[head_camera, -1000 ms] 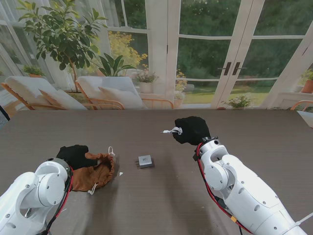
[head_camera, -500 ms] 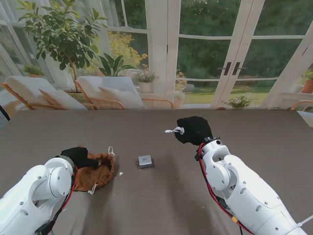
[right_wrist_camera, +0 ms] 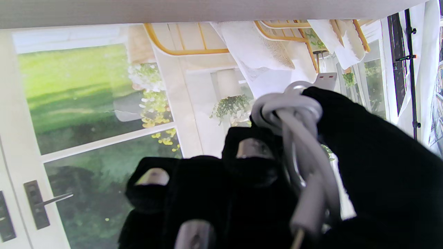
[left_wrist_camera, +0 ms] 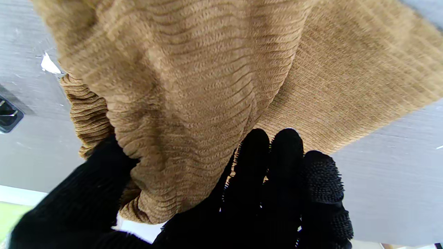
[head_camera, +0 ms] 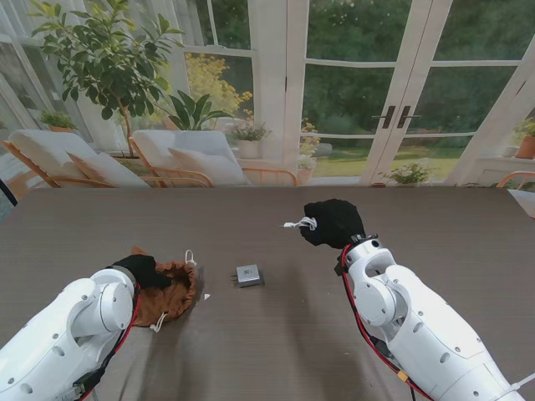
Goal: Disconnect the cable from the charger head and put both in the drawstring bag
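Fingers [right_wrist_camera: 363, 145] of my right hand [head_camera: 332, 222] clamp the coiled cable [head_camera: 298, 223], unplugged; my left hand [head_camera: 142, 270] pinches the drawstring bag [head_camera: 167, 292] at 9 o'clock of the charger head [head_camera: 247, 274]. Next: bagging, I judge.

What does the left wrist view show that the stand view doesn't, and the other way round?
Only the left wrist view shows the grip up close: the left hand has its fingers under the bag and its thumb over the bunched edge. Only the stand view shows the right hand raised and closed on the coiled cable, clear of the charger, which lies between the two hands. Both show the bag, the left hand on it, and the charger on the table.
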Robot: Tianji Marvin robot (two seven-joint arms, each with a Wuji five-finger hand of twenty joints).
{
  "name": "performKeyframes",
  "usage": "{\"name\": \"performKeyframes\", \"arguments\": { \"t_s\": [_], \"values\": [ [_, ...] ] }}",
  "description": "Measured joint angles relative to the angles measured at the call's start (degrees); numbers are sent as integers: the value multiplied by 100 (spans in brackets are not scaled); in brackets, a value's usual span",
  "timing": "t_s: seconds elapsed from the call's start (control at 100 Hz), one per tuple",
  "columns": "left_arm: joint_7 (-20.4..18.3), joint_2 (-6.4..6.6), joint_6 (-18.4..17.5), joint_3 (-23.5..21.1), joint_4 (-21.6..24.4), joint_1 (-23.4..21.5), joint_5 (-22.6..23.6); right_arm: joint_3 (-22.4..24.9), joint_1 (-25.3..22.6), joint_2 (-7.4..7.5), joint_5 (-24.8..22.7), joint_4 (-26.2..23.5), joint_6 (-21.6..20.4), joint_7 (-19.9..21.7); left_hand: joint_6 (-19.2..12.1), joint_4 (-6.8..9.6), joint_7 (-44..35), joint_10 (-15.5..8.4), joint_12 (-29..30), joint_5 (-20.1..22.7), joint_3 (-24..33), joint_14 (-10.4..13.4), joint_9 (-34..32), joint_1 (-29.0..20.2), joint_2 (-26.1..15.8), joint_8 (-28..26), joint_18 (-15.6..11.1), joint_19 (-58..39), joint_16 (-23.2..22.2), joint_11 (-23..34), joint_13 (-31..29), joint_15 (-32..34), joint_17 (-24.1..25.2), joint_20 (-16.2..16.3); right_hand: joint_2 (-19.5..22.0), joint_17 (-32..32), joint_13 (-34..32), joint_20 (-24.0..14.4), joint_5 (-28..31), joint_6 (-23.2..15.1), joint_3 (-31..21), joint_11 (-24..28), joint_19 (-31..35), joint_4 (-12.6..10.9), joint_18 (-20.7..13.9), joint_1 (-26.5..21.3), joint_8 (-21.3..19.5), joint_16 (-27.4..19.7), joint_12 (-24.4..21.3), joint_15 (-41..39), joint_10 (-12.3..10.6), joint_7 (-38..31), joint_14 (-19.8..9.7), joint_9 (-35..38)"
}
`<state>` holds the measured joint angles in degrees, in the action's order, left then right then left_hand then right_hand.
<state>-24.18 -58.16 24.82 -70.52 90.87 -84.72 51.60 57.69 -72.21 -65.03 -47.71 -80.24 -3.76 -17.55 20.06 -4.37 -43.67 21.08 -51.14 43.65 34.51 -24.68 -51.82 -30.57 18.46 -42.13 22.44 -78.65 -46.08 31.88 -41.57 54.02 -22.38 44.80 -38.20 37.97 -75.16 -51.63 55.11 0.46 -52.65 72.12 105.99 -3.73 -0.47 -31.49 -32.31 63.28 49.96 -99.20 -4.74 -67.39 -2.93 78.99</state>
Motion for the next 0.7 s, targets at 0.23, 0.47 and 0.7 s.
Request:
{"name": "performKeyframes", "arguments": {
  "t_s": [0.23, 0.47, 0.7],
  "values": [
    [869, -89, -144, 118, -359, 62, -311, 35, -26, 18, -15, -38, -20, 56, -371, -349, -2304, -417, -1605, 458, 689, 305, -1012, -1082, 169, -683, 228, -1056, -520, 1728, -1074, 1967, -1127, 305, 0, 0, 0, 0, 0, 0, 0, 0, 0, 0, 0, 0, 0, 0, 0, 0, 0, 0, 0, 0],
    [924, -153, -734, -177, -165, -202, -174, 97, -106, 33, -45, -194, -23, 107, -477, -170, -3133, -643, -2461, 624, 1042, 657, -1422, -886, 98, -1392, 215, -1487, -697, 2882, -1786, 3326, -1879, 375, 0, 0, 0, 0, 0, 0, 0, 0, 0, 0, 0, 0, 0, 0, 0, 0, 0, 0, 0, 0],
    [933, -172, -942, -516, 463, -518, -128, 156, -211, 57, -76, -467, -33, 220, -666, 63, -3305, -827, -2599, 941, 1262, 817, -1781, -621, 47, -1781, 164, -1927, -490, 3151, -2239, 3623, -2453, -232, 0, 0, 0, 0, 0, 0, 0, 0, 1, 0, 0, 0, 0, 0, 0, 0, 0, 0, 0, 0]
  ]
}}
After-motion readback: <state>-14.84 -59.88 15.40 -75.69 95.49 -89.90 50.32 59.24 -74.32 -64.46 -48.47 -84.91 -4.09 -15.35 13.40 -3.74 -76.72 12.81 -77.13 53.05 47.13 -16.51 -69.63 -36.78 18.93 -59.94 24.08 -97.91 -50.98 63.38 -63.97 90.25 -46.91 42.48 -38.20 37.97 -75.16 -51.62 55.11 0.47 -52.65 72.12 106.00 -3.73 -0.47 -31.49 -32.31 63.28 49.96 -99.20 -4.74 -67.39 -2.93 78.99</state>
